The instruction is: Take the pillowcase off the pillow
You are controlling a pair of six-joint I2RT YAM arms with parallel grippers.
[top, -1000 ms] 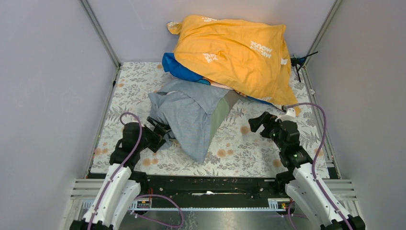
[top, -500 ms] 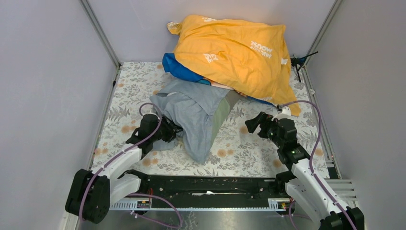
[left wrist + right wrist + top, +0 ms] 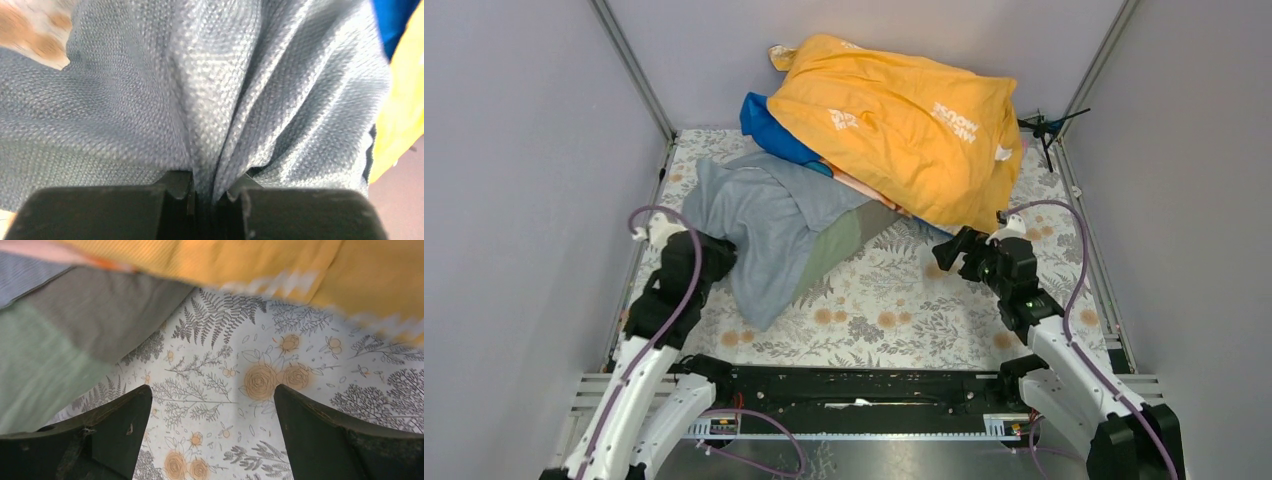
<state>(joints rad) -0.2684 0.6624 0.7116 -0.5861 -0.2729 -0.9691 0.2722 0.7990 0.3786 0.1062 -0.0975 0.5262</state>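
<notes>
Under the orange pillow (image 3: 894, 120), the far end of the pillowcase (image 3: 764, 215) is hidden; blue fabric (image 3: 769, 128) there shows only an edge.

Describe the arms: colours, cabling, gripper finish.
Both arms look alike: white shells on the lower links, black joints and wrists. The left arm and right arm each carry a looping purple cable. The left gripper and right gripper are matte black and unmarked.

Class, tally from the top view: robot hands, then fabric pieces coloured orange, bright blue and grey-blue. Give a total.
Robot hands: 2 (left hand, right hand)
orange case: 1
bright blue fabric: 1
grey-blue pillowcase: 1
Total: 5
</notes>
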